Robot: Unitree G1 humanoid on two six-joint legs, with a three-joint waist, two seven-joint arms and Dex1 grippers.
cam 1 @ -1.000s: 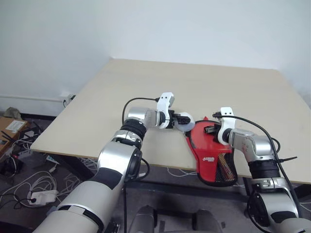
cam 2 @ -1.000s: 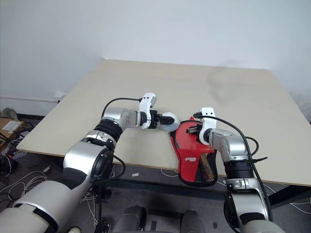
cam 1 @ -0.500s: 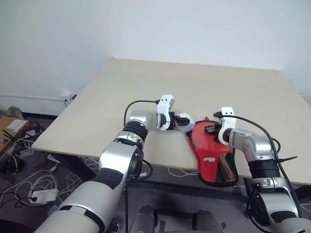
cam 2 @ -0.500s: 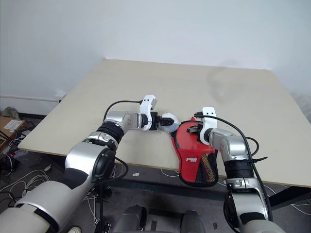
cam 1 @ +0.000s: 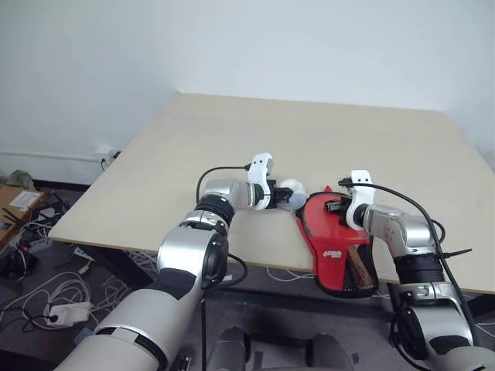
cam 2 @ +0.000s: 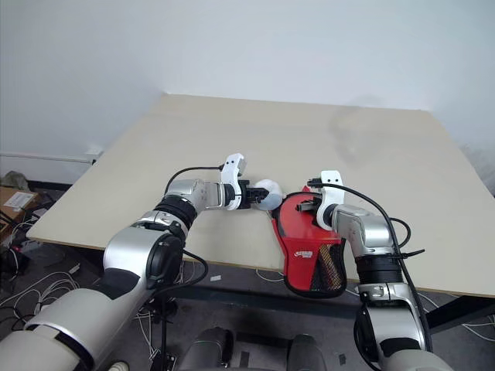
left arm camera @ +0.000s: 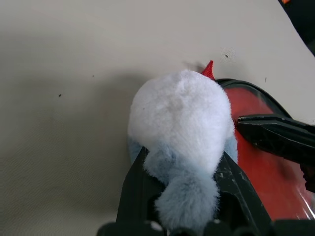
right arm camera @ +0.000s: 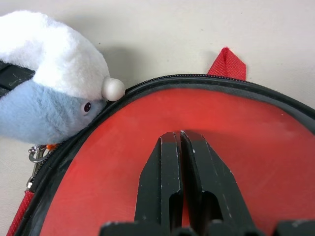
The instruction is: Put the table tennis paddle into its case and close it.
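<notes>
i see the case [cam 1: 334, 239] lying at the near edge of the table [cam 1: 325, 139], its narrow end with the black mesh patch hanging over the edge toward me, round end further in. through the clear panel the red face of the table tennis paddle [right arm camera: 206, 128] shows, so the paddle sits inside the case; i can't tell how far the zip is done up, though the zipper track runs around the black edging and a metal pull ring [right arm camera: 35, 156] sits by the rim. my right gripper [right arm camera: 180, 142] has its two black fingers pressed together with nothing between them, tips resting over the clear panel on the round end of the case. my left gripper [left arm camera: 183, 169] is clamped around a small plush toy [left arm camera: 182, 123], white on top and grey-blue below, with a tiny eye and a pale beak-like nub; in the right wrist view the toy touches the rim of the case. it sits just beside the round end, on the robot's left of it, right against the zipper edging, so it crowds that side of the rim. a small red fabric tab [right arm camera: 226, 64] sticks out from the far end of the case. a black cable runs from each wrist. under the table there are loose cables and a power strip [cam 1: 66, 313] on the floor, and a cardboard box [cam 1: 17, 202] off to the left.
</notes>
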